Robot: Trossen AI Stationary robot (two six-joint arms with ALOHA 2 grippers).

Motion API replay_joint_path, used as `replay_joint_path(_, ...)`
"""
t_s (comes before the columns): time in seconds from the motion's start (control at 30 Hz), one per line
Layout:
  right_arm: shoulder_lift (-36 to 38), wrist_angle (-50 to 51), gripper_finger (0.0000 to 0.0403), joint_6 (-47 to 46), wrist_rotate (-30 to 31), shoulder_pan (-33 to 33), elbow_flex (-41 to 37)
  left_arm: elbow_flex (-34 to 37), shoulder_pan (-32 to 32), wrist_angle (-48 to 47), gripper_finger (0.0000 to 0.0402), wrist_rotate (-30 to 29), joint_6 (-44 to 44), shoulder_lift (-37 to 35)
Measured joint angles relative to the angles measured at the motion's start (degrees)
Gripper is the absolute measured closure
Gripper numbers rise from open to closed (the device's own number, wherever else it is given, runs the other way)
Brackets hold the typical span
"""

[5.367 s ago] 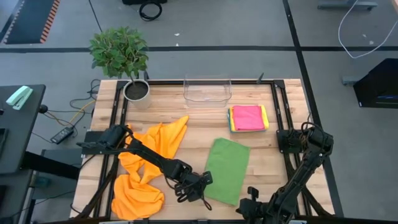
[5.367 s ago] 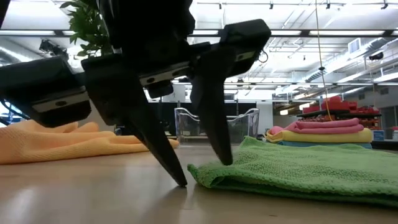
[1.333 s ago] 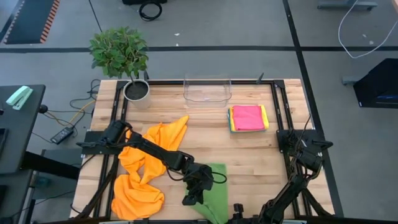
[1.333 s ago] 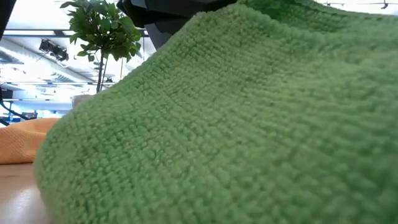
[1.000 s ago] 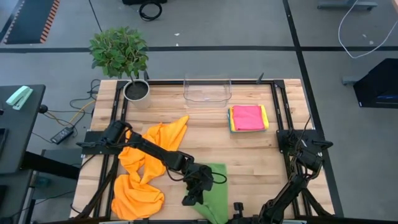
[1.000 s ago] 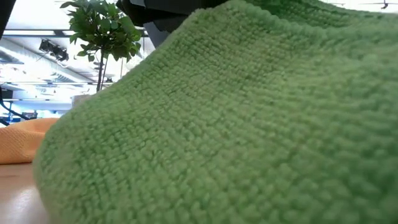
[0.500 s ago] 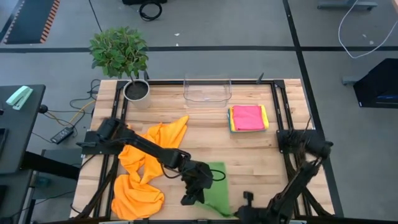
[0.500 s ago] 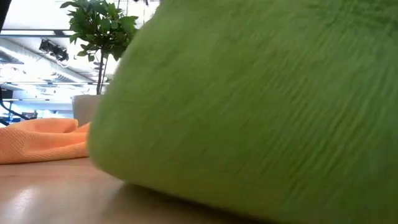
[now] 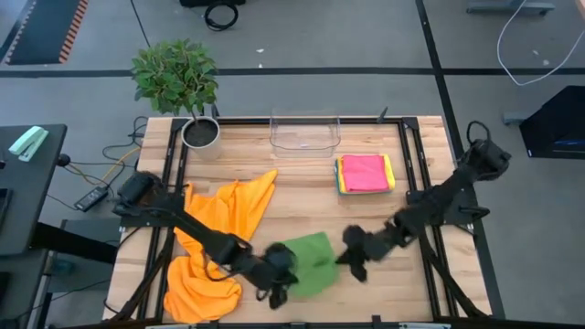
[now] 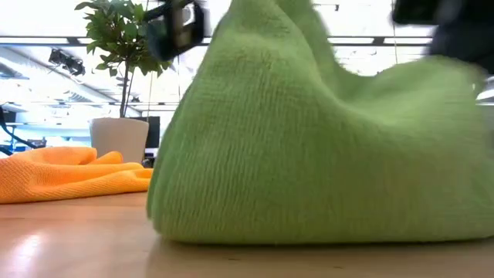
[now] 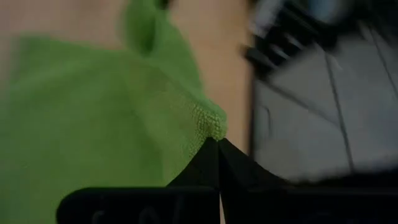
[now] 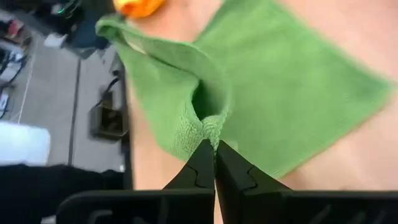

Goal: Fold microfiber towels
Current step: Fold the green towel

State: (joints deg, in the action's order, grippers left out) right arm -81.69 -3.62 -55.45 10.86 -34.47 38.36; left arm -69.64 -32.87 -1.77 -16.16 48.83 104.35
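Note:
The green microfiber towel (image 9: 306, 260) stands bunched up like a tent near the table's front middle, its lower part on the wood (image 10: 309, 224). My left gripper (image 9: 279, 285) is shut on it at its left near side. My right gripper (image 9: 352, 259) is shut on it at its right side. Crumpled orange towels (image 9: 215, 247) lie on the table to the left. A folded stack with a pink towel (image 9: 364, 172) on top rests at the back right. My left gripper pinches a corner of the green towel (image 11: 210, 123) between its two shut fingers. The corner is raised off the table, and the cloth falls away from it slack. My right gripper pinches a bunched bit of the towel's edge (image 12: 210, 127) between its two shut fingers, more than one layer by the look of the fold. That edge is lifted, and the cloth beyond it spreads down onto the table (image 12: 298, 93).
A clear plastic bin (image 9: 304, 132) stands at the far edge in the middle. A potted plant (image 9: 196, 128) stands at the far left corner. Bare wood lies between the green towel and the folded stack.
My right gripper has swung from the table's near edge up and toward the far side, carrying the towel's edge. My left gripper has turned far and risen well up. The green towel has drawn back from the near edge and bunched into a raised heap.

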Motion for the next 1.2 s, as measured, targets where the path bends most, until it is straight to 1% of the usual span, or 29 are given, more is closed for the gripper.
replay_joint_path(0.07, -0.2, 0.4, 0.0400, 1.2, -3.5, 4.5, -0.2, 5.8, -0.5, -0.7, 0.0400, -5.2, 6.7, -2.7)
replay_joint_path(0.1, -0.8, 0.4, 0.0400, 2.1, -5.1, 6.3, -0.2, 8.2, -0.5, 0.2, 0.0400, -6.7, 9.1, -3.4)
replay_joint_path(0.2, -4.1, 0.9, 0.0400, 4.1, -9.4, 11.6, 0.2, 14.1, 1.1, 2.6, 0.0400, -8.1, 14.5, -4.7)
replay_joint_path(0.27, -6.4, 1.9, 0.0400, 4.4, -10.9, 14.4, 0.1, 16.6, 2.4, 6.1, 0.0400, -8.4, 16.0, -4.2)
replay_joint_path(0.33, -8.2, 2.9, 0.0400, 4.6, -11.2, 16.3, 0.1, 18.3, 3.5, 7.4, 0.0400, -8.4, 16.3, -3.5)
replay_joint_path(0.47, -9.4, 1.5, 0.0398, 6.5, -11.6, 18.6, 0.1, 18.7, 5.3, 7.9, 0.0400, -7.0, 15.4, -3.0)
replay_joint_path(0.57, -8.4, 1.2, 0.0385, 7.5, -10.7, 19.3, 0.1, 18.7, 6.0, 6.1, 0.0400, -6.1, 15.0, -3.0)
replay_joint_path(0.73, -4.4, 2.1, 0.0344, 7.0, -8.2, 20.7, 0.1, 18.7, 5.9, 6.5, 0.0399, -3.1, 15.4, -3.0)
replay_joint_path(0.9, -0.3, 6.9, 0.0295, 4.6, -8.0, 23.8, 0.1, 18.7, 5.2, 6.4, 0.0400, -2.9, 15.4, -3.0)
replay_joint_path(0.93, 0.7, 7.7, 0.0286, 4.4, -8.3, 23.8, 0.1, 18.7, 5.2, 6.4, 0.0399, -2.6, 15.5, -3.0)
replay_joint_path(0.97, 1.6, 8.0, 0.0278, 4.3, -9.8, 23.2, 0.1, 18.7, 5.3, 6.4, 0.0397, -2.1, 15.4, -3.0)
replay_joint_path(1.03, 3.0, 7.5, 0.0268, 4.3, -11.6, 19.5, 0.1, 18.7, 5.3, 6.5, 0.0384, -1.8, 15.2, -3.0)
replay_joint_path(1.07, 3.3, 7.5, 0.0266, 3.6, -10.8, 17.1, 0.2, 18.7, 5.3, 6.5, 0.0375, -1.7, 15.2, -3.0)
replay_joint_path(1.13, 3.0, 7.7, 0.0272, 1.7, -6.7, 12.2, 0.2, 18.7, 5.3, 6.2, 0.0354, -1.4, 15.3, -3.3)
replay_joint_path(1.2, 1.9, 7.3, 0.0292, -0.1, -2.8, 8.6, 0.2, 18.7, 5.3, 6.1, 0.0334, -0.5, 14.7, -3.9)
